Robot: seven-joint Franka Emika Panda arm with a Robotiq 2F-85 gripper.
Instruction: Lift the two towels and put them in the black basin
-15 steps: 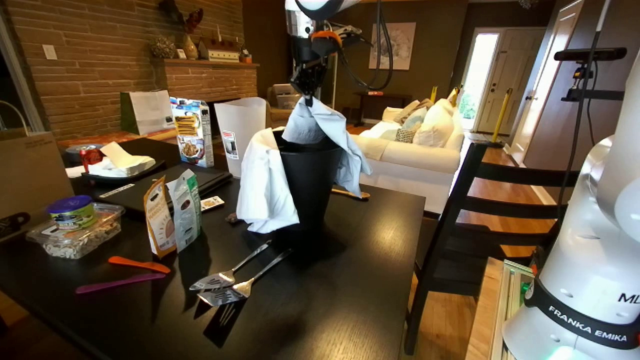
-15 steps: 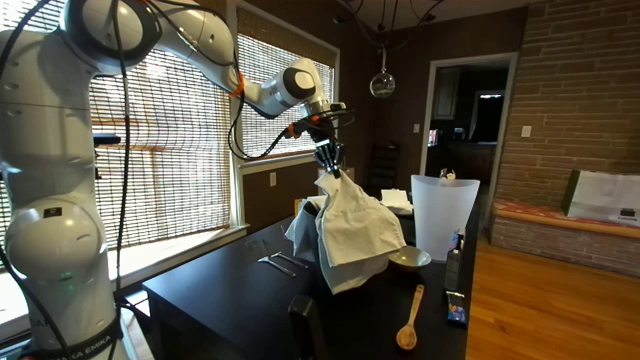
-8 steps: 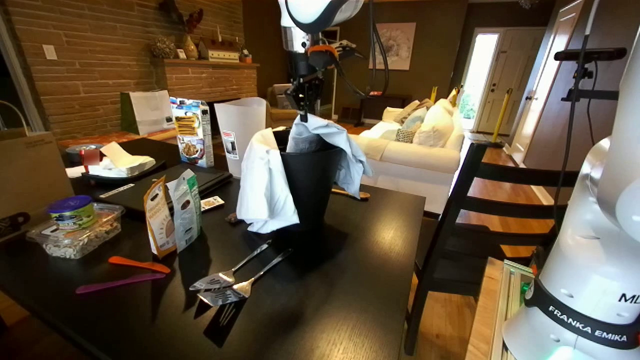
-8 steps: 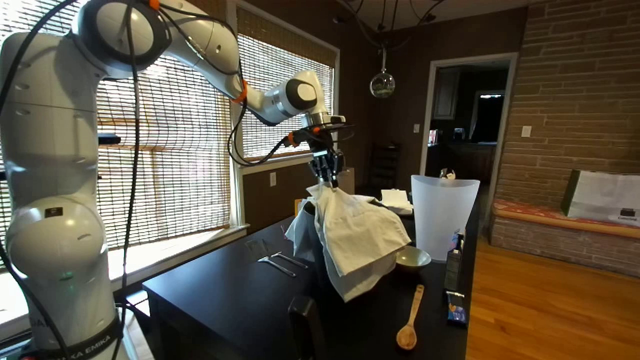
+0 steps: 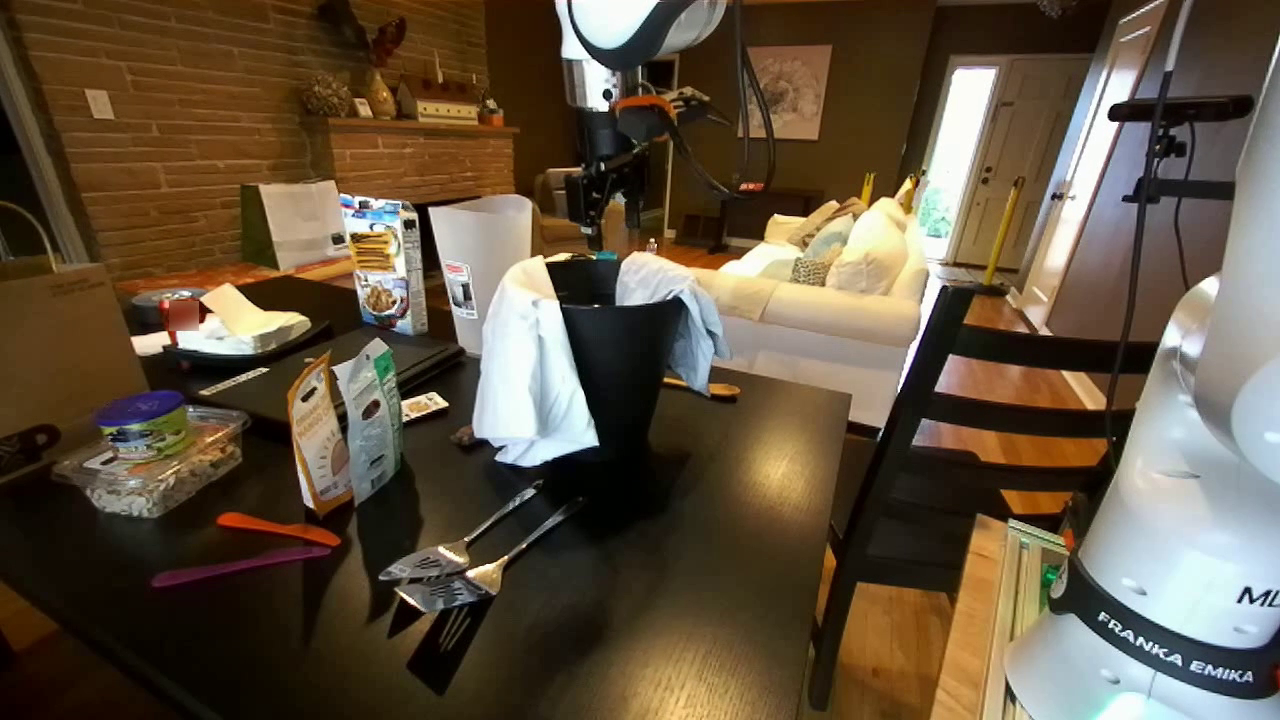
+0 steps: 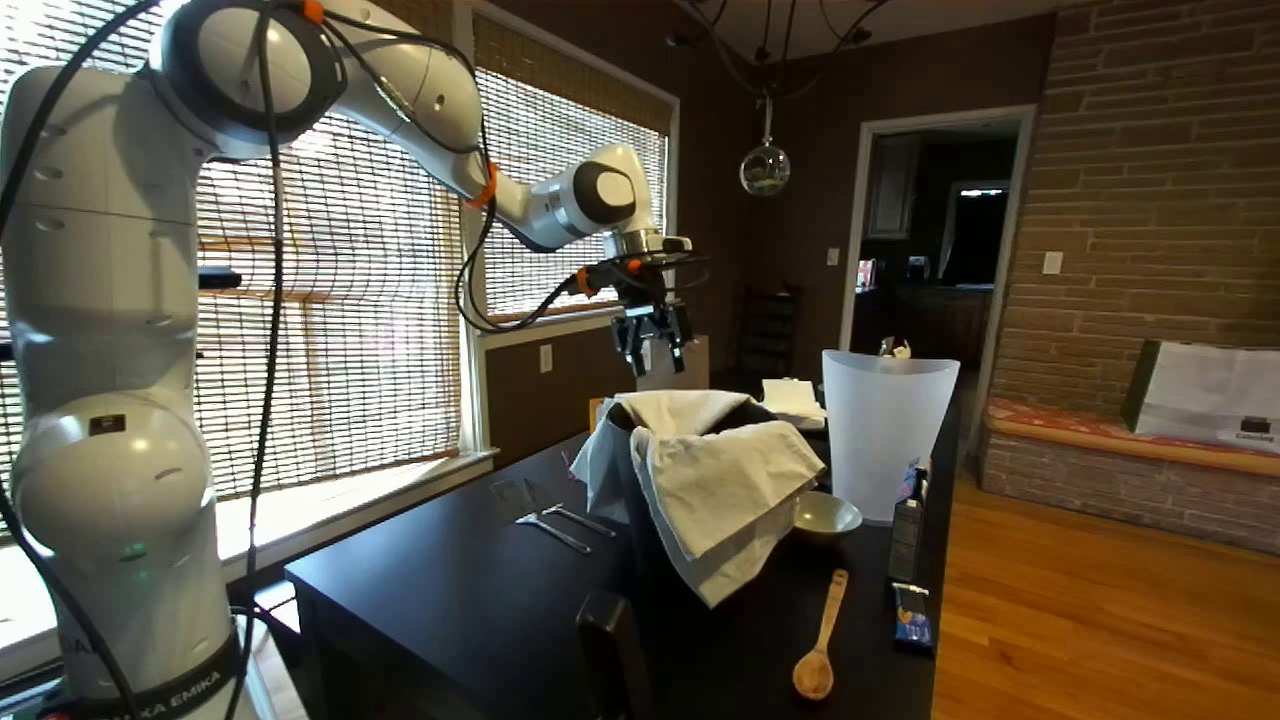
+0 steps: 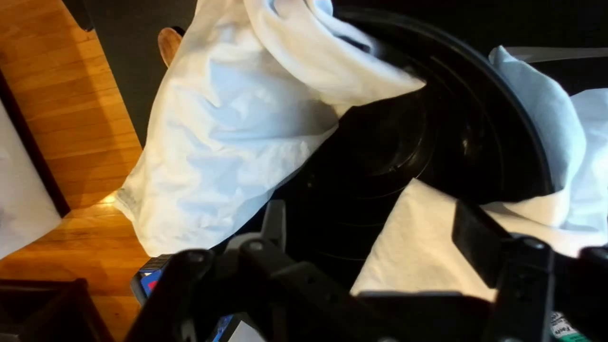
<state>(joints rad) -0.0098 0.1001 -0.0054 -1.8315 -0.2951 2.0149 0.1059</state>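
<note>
The black basin (image 5: pixel 622 385) stands upright on the dark table, partly hidden by the cloths. One white towel (image 6: pixel 735 485) hangs over its rim, much of it outside, with a folded corner reaching inside in the wrist view. Opposite it, the other towel (image 5: pixel 535 365) drapes over the rim; in the wrist view a pale tip of this towel (image 7: pixel 422 237) points into the basin. Above the opening is my gripper (image 6: pixel 660 368), its jaws spread apart. Between its fingers (image 7: pixel 477 242) nothing is gripped; the basin's dark inside and the towel tip show below them.
A tall white container (image 6: pixel 885 440) and a bowl (image 6: pixel 826 515) stand close to the basin. A wooden spoon (image 6: pixel 820 650) lies on the table. Two metal spatulas (image 5: pixel 450 585), snack pouches (image 5: pixel 370 425) and a cereal box (image 5: pixel 383 265) are also there. A chair (image 5: pixel 960 400) adjoins the table edge.
My gripper came down while pinching a towel, then its jaws spread and let it go. That towel's raised peak has sunk onto the basin rim. The opposite towel stayed put.
</note>
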